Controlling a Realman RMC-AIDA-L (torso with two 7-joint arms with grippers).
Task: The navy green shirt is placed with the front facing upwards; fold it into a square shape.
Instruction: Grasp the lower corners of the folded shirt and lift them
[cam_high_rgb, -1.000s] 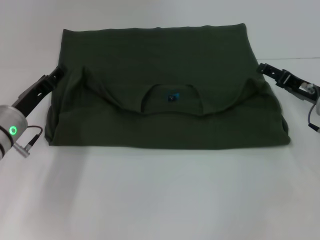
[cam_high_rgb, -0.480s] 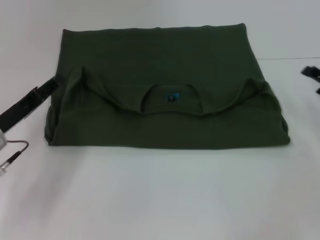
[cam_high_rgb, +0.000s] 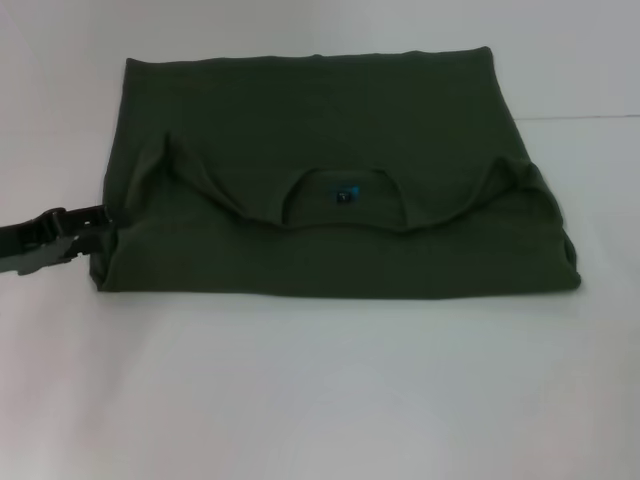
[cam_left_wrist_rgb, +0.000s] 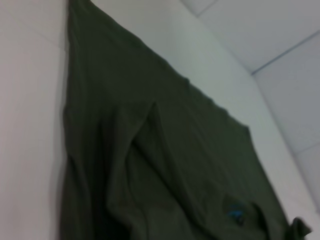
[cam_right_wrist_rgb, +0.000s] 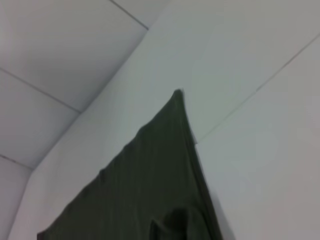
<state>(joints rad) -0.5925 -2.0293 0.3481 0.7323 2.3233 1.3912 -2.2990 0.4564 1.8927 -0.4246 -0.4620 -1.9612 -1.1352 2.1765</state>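
The navy green shirt (cam_high_rgb: 330, 150) lies on the white table, folded once into a wide rectangle, its top part turned down toward the near edge. The neck opening (cam_high_rgb: 345, 200) with a small blue label (cam_high_rgb: 347, 194) faces up at the middle, and a sleeve fold peaks on each side. My left gripper (cam_high_rgb: 96, 226) reaches in level from the left and meets the shirt's left edge near its near-left corner. The left wrist view looks along the dark shirt (cam_left_wrist_rgb: 150, 165) toward the label (cam_left_wrist_rgb: 235, 212). The right wrist view shows the far edge of the shirt (cam_right_wrist_rgb: 150, 185) and a raised fold. My right gripper is out of view.
The white table (cam_high_rgb: 320, 390) stretches wide in front of the shirt and to both sides. A faint seam in the surface (cam_high_rgb: 580, 117) runs off to the right behind the shirt. A pale panelled wall (cam_right_wrist_rgb: 60, 50) stands beyond the table.
My left gripper has swung toward the near-left corner of the shirt and now lies level. My right gripper has pulled away to the right and left the head view. The shirt has not moved.
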